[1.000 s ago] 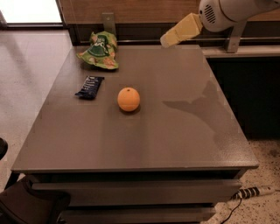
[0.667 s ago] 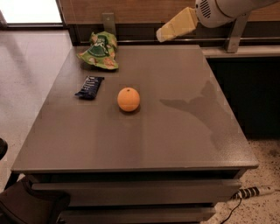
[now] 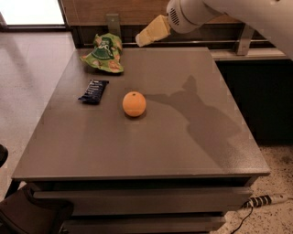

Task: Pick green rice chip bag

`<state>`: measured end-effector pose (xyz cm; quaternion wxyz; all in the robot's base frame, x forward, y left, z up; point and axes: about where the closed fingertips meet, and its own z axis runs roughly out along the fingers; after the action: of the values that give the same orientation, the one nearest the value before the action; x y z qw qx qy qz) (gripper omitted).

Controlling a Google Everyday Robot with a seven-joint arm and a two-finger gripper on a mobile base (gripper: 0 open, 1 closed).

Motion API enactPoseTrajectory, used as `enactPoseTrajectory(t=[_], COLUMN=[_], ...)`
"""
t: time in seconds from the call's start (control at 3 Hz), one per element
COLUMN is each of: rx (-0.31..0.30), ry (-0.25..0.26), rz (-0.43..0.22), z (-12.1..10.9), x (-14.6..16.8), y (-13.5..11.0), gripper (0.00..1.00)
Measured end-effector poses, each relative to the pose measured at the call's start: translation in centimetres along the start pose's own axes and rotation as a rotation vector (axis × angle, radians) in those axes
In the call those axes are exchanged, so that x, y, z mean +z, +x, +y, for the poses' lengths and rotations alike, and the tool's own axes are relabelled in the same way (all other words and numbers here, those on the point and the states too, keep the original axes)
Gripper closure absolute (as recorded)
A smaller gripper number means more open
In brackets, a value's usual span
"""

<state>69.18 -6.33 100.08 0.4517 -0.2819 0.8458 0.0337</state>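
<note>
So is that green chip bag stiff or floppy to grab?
Probably floppy: the green rice chip bag looks wrinkled and crumpled, so it should give under a squeeze. It likely weighs little for its size and may slide on the smooth table if nudged. The claw hovers above the table's far edge, apart from the bag.

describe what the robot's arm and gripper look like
The gripper, over the far edge of the table right of the green rice chip bag, is a pale cream-yellow wedge. The arm behind it is smooth, rounded and white, with a slotted grille near the wrist. No cables or markings show.
</note>
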Motion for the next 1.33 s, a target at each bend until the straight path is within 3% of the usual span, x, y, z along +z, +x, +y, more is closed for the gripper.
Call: enactPoseTrajectory(t=[0.33,1.0,1.33], rx=[0.033,0.178,0.198], ry=[-0.066,-0.161,-0.143], rz=[-0.008,0.016,0.031], z=[3.1,6.4,7.5], x=[4.9,13.0,16.4], y=[-1.8,-3.9,-4.9], gripper=[0.0,0.0,0.0])
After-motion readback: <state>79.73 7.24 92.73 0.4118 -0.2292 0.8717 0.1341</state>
